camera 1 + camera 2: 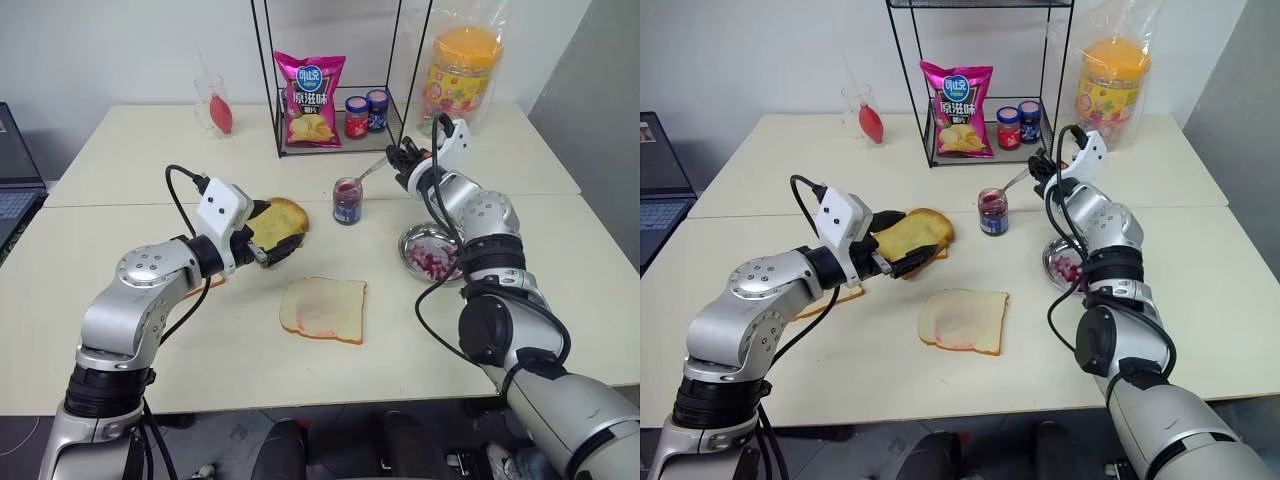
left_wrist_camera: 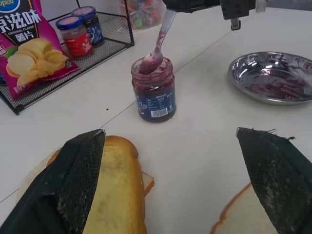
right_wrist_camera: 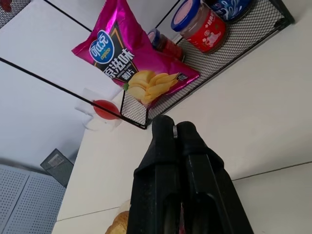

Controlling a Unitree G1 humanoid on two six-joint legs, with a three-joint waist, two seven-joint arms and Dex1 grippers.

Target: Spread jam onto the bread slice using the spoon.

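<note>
Right gripper [image 1: 405,160] is pinching the spoon [image 2: 157,45] so I'm dipping its bowl in the jam [image 2: 152,66] jar [image 1: 347,201], while the bread slice [image 1: 323,309] is waiting near that jar and my left gripper [image 1: 268,238] is hanging spread beside it.

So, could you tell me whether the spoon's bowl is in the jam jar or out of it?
In. The spoon slants down from the shut right gripper, its bowl dipped into the open jar.
</note>
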